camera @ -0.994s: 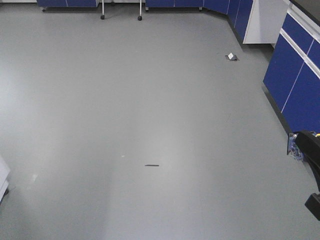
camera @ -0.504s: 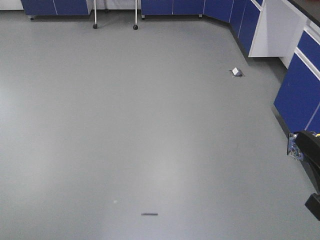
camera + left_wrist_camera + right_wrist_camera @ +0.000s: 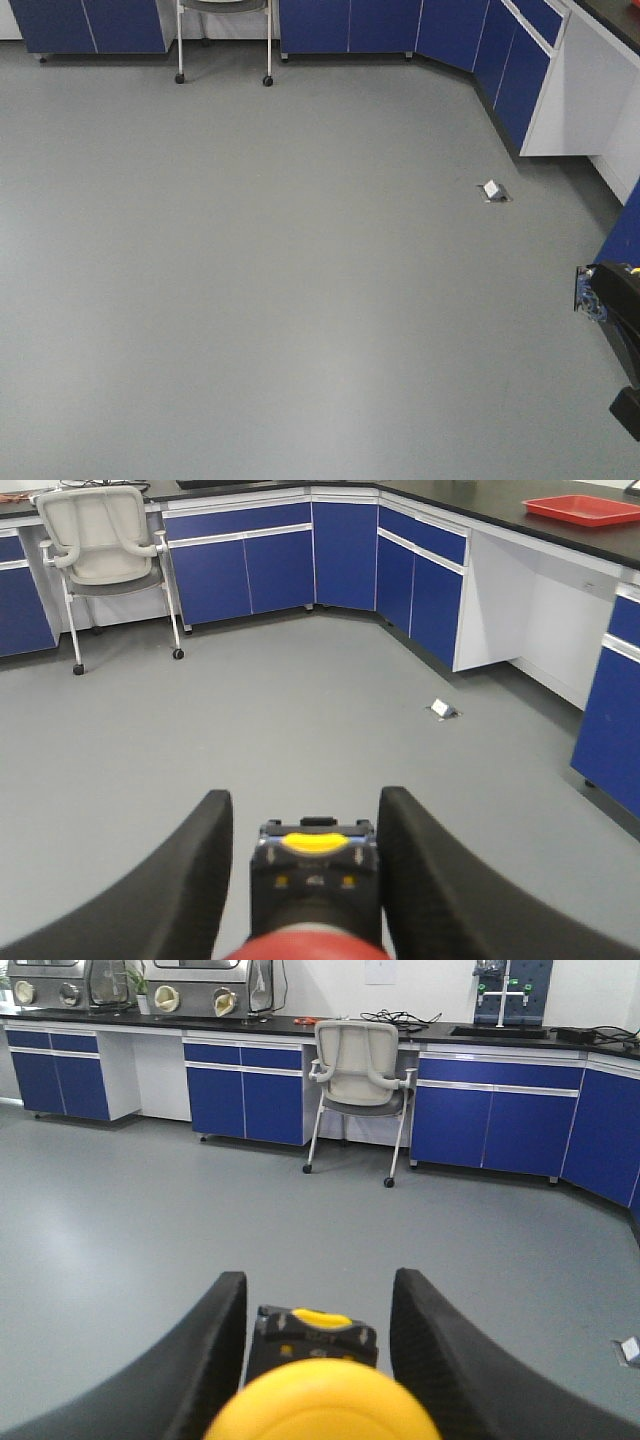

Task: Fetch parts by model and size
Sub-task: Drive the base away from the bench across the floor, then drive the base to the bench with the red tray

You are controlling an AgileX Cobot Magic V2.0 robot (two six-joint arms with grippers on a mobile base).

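1. Red-capped switch: the left hand is grasping it by the black body, one finger on each flank and the cap facing the wrist camera. It is hanging over the floor, not resting on anything.
2. Yellow-capped switch: the right hand is clenching it the same way, cap toward the lens, also over the floor.
3. Hazard, drop: each hand is pinching only the smooth sides of a body, with nothing underneath. A jolt or a slackening grip is likely to send a switch down onto the hard floor.
4. Hazard, strike: in the front view the right hand is showing at the right edge, just below a blue cabinet front. A swing or turn toward that side is risking a knock that twists the part loose.
5. Hazard, floor box: it is standing proud of the floor, ahead and right, near the cabinet corner. A wheel crossing it is likely to jar both grips.
6. Chair: it is standing on castors against the far cabinets, well apart from the hands.
7. Bench: it is carrying a red tray along the right wall.
8. Open room: bare floor is lying wide ahead and to the left, while the cabinets are closing in the far side and the right.
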